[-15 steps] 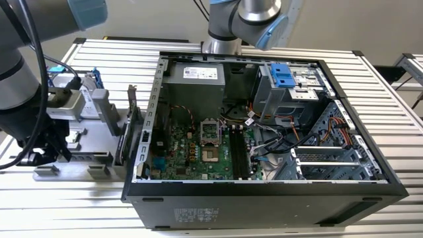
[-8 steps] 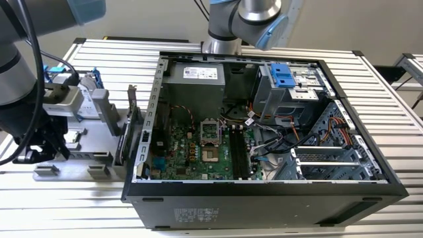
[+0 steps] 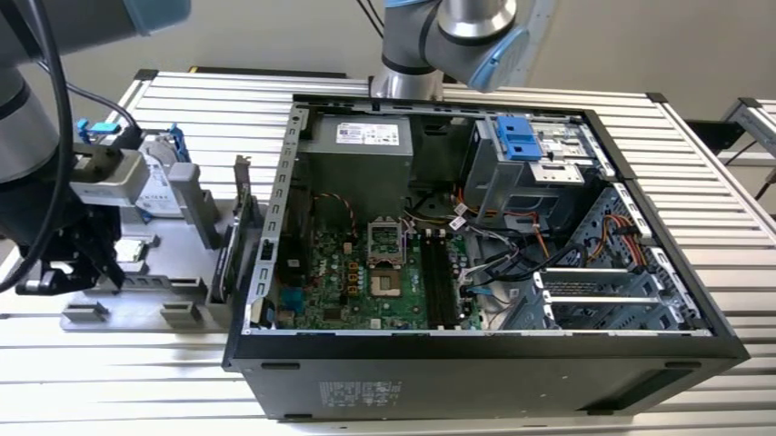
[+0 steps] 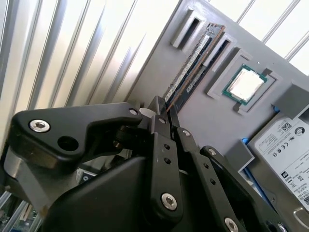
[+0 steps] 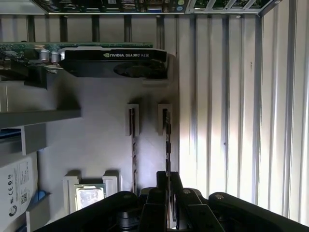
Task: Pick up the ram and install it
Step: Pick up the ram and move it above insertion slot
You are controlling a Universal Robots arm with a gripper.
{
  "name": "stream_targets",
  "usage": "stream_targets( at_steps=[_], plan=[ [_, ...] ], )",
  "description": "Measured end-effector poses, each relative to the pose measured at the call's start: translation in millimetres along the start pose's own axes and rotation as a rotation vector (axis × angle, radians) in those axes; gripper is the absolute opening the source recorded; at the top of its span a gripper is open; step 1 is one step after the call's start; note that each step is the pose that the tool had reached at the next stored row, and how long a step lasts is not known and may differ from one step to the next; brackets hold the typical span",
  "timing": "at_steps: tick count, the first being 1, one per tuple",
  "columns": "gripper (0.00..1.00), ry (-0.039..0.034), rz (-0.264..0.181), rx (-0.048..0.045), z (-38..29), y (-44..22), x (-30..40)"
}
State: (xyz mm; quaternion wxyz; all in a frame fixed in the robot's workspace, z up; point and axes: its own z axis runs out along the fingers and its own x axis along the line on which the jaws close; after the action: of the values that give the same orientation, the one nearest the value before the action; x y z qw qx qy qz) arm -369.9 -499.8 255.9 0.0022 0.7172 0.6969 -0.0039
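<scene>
Slatted metal table [image 3: 218, 100] carries an open computer case [image 3: 485, 363], motherboard exposed. The arm [image 3: 31, 136] is on the exterior view's left, reaching down over a grey parts tray [image 5: 96, 135] beside the case. In the tray, a graphics card [image 5: 116, 60] stands upright and a hard drive [image 4: 285, 150] lies flat. The ram [image 5: 167, 140] is lifted out of its narrow slot, with a processor chip [image 4: 245, 84] in a pocket nearby. Gripper [image 5: 168, 178] is at the near end of the ram, fingers [image 5: 176, 186] pinched on it in both wrist views.
</scene>
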Motion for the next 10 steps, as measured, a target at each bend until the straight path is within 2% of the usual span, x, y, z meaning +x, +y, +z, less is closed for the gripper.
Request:
stream_targets(
  at_steps=[10],
  plan=[
    [0.00, 0.0000, 0.000, 0.0000, -10.8, -0.1, -0.1]
  ],
)
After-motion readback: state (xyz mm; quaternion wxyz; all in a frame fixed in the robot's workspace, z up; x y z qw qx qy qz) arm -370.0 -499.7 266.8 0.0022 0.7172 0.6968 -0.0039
